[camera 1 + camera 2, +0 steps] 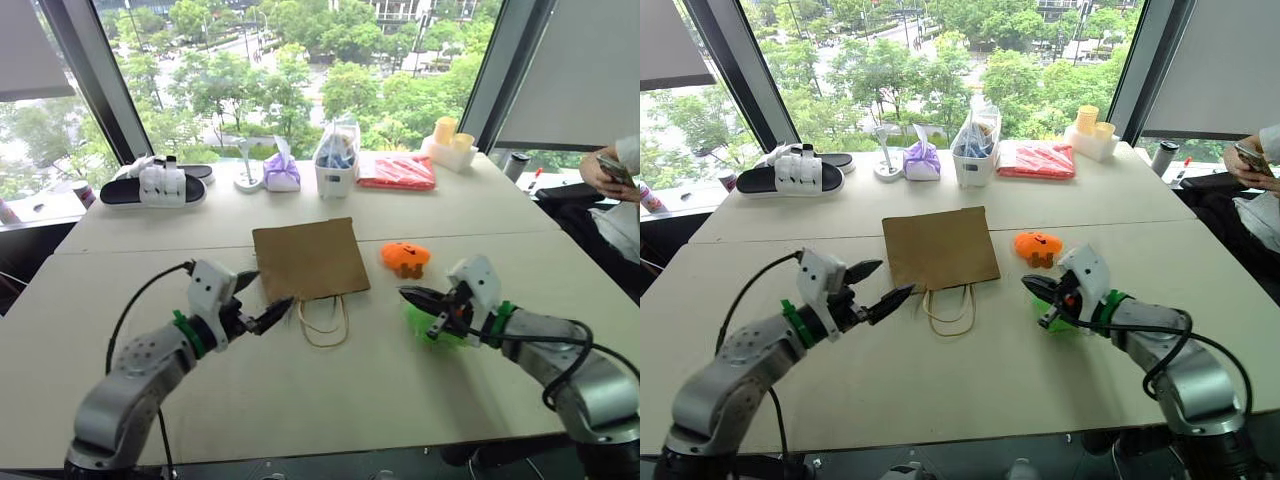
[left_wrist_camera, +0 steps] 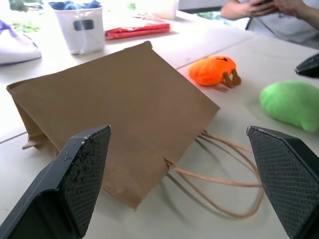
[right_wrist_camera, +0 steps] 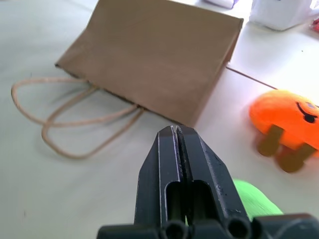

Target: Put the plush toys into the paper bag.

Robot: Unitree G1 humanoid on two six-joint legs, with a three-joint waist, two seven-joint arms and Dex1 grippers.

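The brown paper bag [image 1: 309, 259] lies flat in the middle of the table, its loop handles [image 1: 324, 320] trailing toward me. An orange plush toy [image 1: 405, 258] with dark face marks rests just right of the bag. A bright green plush toy [image 1: 432, 325] lies nearer, under and behind my right gripper [image 1: 408, 294], which is shut and empty, hovering above it and pointing left toward the bag. My left gripper [image 1: 262, 299] stands wide open with nothing in it, just left of the bag's handles, pointing right at the bag's mouth [image 2: 167, 162].
Along the far edge stand black-and-white slippers [image 1: 155, 186], a purple tied pouch [image 1: 281, 173], a white tub [image 1: 336, 165] with a clear bag, a red flat packet [image 1: 397, 171] and yellow cups [image 1: 450, 142]. A person [image 1: 615, 180] sits at the right holding a phone.
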